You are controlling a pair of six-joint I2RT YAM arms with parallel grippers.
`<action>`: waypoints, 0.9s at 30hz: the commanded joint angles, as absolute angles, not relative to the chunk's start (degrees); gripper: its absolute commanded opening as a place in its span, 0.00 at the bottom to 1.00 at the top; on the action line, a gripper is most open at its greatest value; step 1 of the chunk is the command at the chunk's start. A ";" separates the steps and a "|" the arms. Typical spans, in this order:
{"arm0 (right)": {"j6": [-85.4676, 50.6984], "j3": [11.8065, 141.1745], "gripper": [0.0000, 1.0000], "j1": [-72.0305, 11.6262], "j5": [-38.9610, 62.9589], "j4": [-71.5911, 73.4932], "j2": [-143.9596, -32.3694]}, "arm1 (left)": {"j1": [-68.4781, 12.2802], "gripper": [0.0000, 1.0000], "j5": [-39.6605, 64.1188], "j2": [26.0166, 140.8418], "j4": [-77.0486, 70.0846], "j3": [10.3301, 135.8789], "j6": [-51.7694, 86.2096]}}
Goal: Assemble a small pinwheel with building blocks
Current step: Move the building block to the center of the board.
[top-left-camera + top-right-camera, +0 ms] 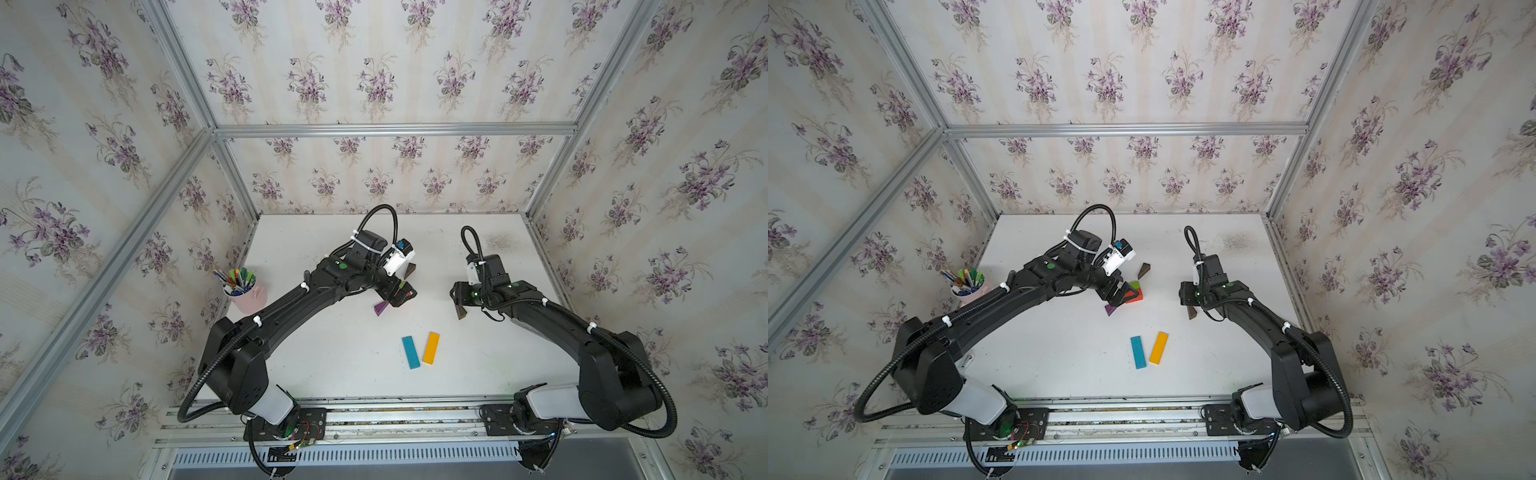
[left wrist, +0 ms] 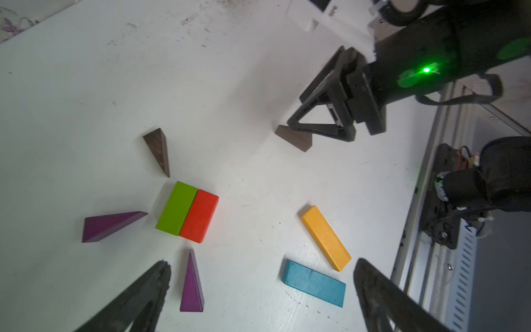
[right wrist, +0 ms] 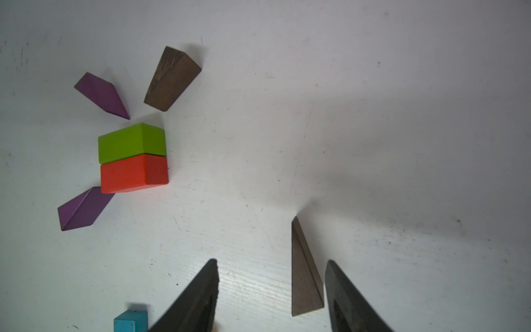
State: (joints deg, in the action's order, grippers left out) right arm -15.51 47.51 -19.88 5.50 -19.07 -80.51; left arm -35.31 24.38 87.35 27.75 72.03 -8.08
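Observation:
The green block (image 2: 176, 208) and red block (image 2: 199, 215) lie side by side as a square hub. Two purple wedges (image 2: 109, 225) (image 2: 192, 284) and a brown wedge (image 2: 159, 149) lie around it, slightly apart from it. My left gripper (image 2: 263, 264) hangs open high above them, holding nothing. The blue bar (image 1: 411, 352) and orange bar (image 1: 431, 348) lie loose nearer the front. My right gripper (image 3: 271, 262) is low above the table, open over the second brown wedge (image 3: 304, 276). That wedge lies close to one finger, with a wide gap to the other.
A pink cup (image 1: 249, 299) full of pens stands at the table's left edge, beside the left arm. Flowered walls close in the back and both sides. The metal rail (image 1: 374, 409) carrying both arm bases runs along the front.

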 commanded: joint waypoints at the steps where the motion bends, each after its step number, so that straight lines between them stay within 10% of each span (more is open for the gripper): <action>1: -17.31 48.74 0.55 -21.85 0.97 -23.46 -83.51 | -34.72 0.99 35.46 85.41 26.94 69.18 -10.55; 27: -10.07 53.82 0.32 -24.52 -8.13 -30.21 -93.21 | -32.43 1.00 31.43 81.84 26.98 67.90 -11.29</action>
State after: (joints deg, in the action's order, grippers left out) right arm -11.75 53.12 -24.47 -8.03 -29.34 -92.51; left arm -32.80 32.86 82.50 27.51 68.05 -10.15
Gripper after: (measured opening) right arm 0.335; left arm 0.996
